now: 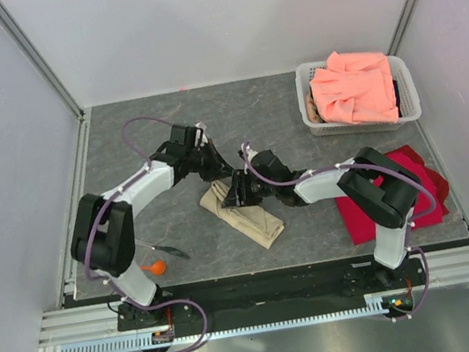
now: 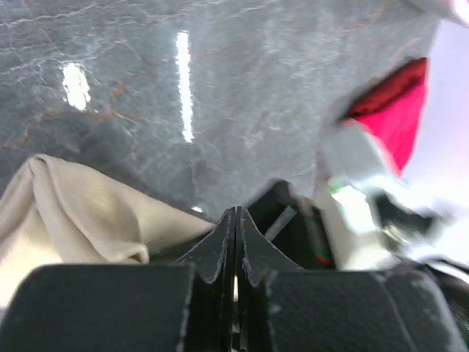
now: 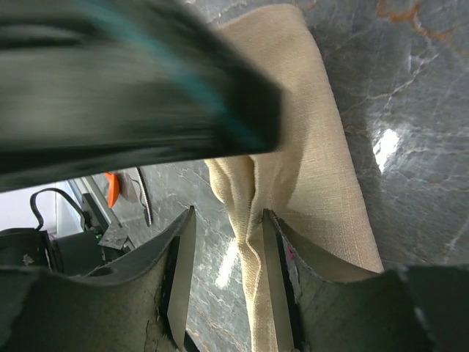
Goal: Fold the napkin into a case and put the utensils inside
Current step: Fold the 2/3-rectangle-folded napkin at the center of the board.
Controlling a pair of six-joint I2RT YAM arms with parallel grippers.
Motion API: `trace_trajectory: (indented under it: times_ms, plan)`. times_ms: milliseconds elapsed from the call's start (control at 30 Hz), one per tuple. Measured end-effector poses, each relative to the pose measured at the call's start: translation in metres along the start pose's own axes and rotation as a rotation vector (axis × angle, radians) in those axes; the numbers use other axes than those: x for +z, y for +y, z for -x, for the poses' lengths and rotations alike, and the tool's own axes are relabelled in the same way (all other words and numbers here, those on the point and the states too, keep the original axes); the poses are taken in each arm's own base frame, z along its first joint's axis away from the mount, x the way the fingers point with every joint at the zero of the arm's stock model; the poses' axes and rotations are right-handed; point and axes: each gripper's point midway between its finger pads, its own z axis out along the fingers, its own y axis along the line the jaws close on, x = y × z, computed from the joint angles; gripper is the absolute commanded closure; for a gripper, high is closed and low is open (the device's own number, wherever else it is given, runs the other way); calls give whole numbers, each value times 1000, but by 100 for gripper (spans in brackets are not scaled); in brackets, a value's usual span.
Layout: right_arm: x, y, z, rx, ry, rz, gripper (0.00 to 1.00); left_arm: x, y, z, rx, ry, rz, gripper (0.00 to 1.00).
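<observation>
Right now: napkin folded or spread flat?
Folded: the napkin is a long narrow strip, and the right wrist view shows stacked layers. The orange spoon lies outside it.

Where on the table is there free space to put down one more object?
Free: the far strip left of the white basket, and the near patch between the orange spoon and the napkin. Crowded: the middle around the napkin, and the right side with the red cloth and the basket.
</observation>
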Motion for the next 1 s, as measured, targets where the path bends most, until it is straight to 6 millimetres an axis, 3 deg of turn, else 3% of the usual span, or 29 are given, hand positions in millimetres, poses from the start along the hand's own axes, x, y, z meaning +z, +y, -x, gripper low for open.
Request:
trace_trajectory:
  times_ms: [133, 367, 467, 567, 700, 900, 1000]
  plan:
    - [-6, 2, 8, -6, -12, 14, 50, 13, 19, -11, -21, 56, 53, 97]
    - [-21, 7, 17, -12, -23, 41, 49, 13, 46, -27, -1, 93, 132, 98]
    - [-27, 4, 18, -2, -17, 38, 53, 10, 59, -35, 8, 103, 177, 98]
    - [-31, -3, 13, 14, -1, 29, 65, 7, 71, -40, 21, 109, 220, 98]
    - [-38, -16, -12, 50, 53, 13, 74, 5, 82, -47, 24, 114, 253, 98]
    - [-55, -36, -54, 86, 120, -21, 76, -2, 95, -56, 21, 108, 291, 98]
    - [-62, -41, -63, 88, 132, -31, 75, -4, 95, -53, 25, 95, 296, 98]
